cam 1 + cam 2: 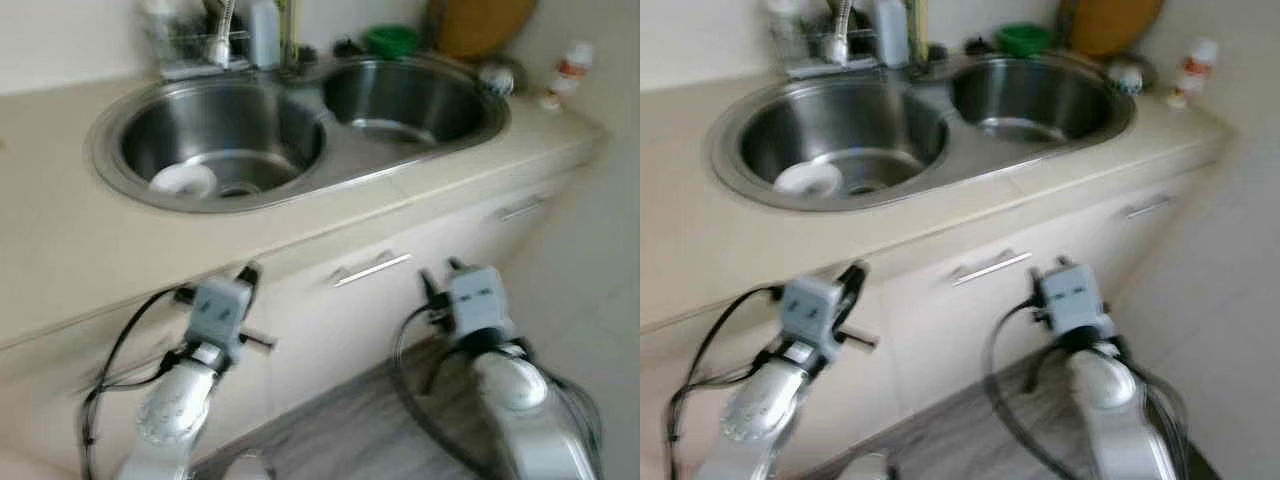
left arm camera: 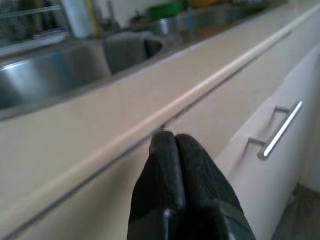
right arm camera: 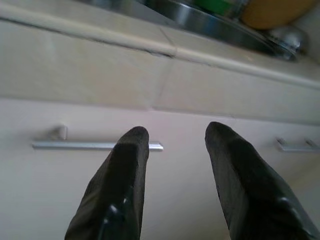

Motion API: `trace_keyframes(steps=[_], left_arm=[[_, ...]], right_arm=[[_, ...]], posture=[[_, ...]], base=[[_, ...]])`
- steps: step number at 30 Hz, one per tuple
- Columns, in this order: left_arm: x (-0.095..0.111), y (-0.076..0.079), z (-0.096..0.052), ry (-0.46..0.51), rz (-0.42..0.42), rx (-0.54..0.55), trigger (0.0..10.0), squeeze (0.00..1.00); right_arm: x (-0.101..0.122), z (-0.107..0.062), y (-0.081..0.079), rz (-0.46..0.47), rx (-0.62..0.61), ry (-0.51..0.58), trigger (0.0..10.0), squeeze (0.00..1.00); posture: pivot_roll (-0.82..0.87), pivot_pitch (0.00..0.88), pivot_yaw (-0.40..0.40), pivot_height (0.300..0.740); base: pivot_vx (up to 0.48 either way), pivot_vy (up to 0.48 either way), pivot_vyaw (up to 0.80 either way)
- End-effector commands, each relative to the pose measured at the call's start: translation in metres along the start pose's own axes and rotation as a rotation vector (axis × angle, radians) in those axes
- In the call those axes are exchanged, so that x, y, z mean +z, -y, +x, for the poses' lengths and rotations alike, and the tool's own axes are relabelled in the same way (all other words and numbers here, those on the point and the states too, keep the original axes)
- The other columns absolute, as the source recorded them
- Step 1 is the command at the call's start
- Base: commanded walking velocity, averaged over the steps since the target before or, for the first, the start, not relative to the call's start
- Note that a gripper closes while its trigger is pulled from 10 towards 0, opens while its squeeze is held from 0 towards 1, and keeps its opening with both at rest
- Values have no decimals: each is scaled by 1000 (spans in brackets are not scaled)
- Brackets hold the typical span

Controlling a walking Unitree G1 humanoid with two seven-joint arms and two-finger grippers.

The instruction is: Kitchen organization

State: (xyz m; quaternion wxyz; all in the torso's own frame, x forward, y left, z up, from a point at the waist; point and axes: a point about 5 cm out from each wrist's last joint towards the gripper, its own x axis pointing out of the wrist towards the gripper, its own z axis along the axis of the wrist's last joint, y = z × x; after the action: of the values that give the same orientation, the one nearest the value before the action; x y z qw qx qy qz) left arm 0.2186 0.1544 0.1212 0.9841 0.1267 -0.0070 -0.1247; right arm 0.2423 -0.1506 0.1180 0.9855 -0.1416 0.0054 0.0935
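Beige surface (image 1: 70, 230) runs above white cabinet fronts and carries a stainless double sink (image 1: 345, 170) set into it. A small white bottle with a red band (image 1: 565, 75) stands on the surface near the right end, just beside the sink rim. A green bowl (image 1: 392, 40) and a yellow-brown board (image 1: 480, 25) stand at the back edge behind the right basin.

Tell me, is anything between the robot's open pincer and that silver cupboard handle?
No, nothing visible. The right pincer is open, pointing at the cabinet front, and the handle lies just ahead of its fingers with bare space between.
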Motion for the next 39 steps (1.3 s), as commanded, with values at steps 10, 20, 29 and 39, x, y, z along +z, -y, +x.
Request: trace_keyframes(steps=[10,20,29,39], left_arm=[[5,8,2,28,2,-31,10000,0],[3,6,3,27,-25,-9,10000,0],[-1,7,5,16,-28,-14,10000,0],[-4,8,7,9,-48,-10,10000,0]], right_arm=[[-4,-3,12,-12,-52,-18,10000,0],[-6,-2,15,-23,-77,-26,10000,0],[-7,1,18,-34,-104,-30,10000,0],[-7,2,17,-24,-116,-28,10000,0]], posture=[[-70,49,-43,740],[-71,36,-42,740],[-76,15,-41,740],[-74,0,-37,740]], base=[[0,-186,-800],[0,-334,-800],[0,0,-800],[0,0,-800]])
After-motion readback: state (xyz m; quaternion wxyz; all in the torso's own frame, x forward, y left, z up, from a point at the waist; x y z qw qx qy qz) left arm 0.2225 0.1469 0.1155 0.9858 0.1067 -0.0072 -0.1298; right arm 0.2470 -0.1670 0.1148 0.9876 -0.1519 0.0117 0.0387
